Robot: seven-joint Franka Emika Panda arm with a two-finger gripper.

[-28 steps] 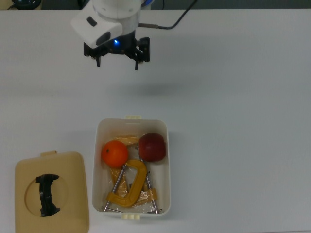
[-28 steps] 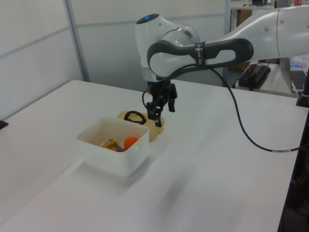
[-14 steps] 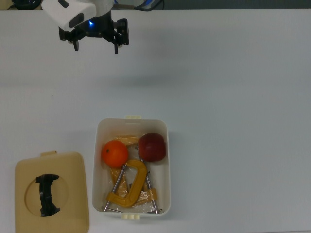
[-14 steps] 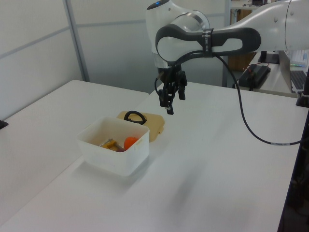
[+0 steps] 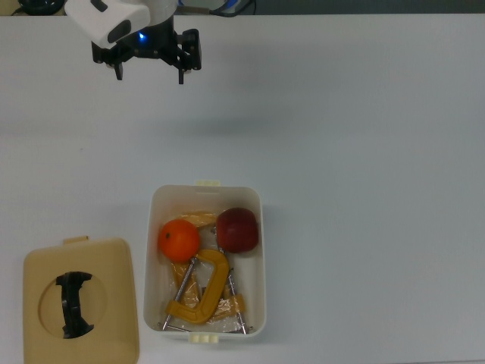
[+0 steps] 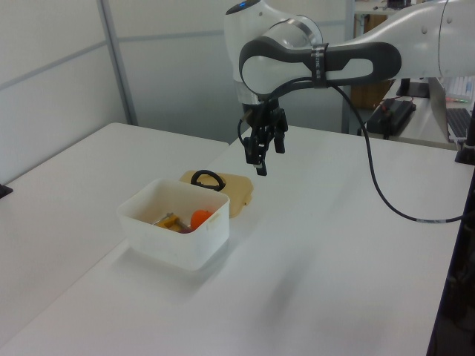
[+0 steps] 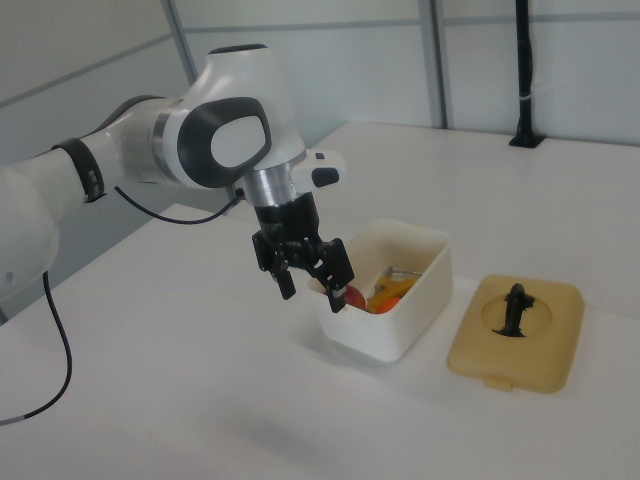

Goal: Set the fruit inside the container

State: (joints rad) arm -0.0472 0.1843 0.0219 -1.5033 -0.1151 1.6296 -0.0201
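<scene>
On the white table [image 5: 364, 152] sits the cream tub [image 5: 262, 258], and both fruits are already inside it: the orange [image 5: 179, 240] lies toward the top view's left, and the dark red apple [image 5: 238, 229] lies just beside it on the top view's right, the two close enough that I cannot tell whether they touch. Below them in the top view, the yellow clamps [image 5: 203, 292] fill the rest of the tub, with the curved frame of one reaching up close under the fruit. In the left view only the orange [image 6: 200, 217] and a bit of clamp show over the tub's wall [image 6: 174, 241]; in the right view the apple [image 7: 352, 297] peeks out beside my fingertip. My gripper [image 5: 148, 67] hangs in the air well apart from the tub, toward the top edge of the top view and off to the top view's left. Its fingers [image 6: 261, 152] are spread apart with nothing between them, pointing down at bare table. The tan lid [image 5: 79, 303] with its black handle [image 5: 73, 303] lies flat on the table just beside the tub, on the top view's left, not covering it.
</scene>
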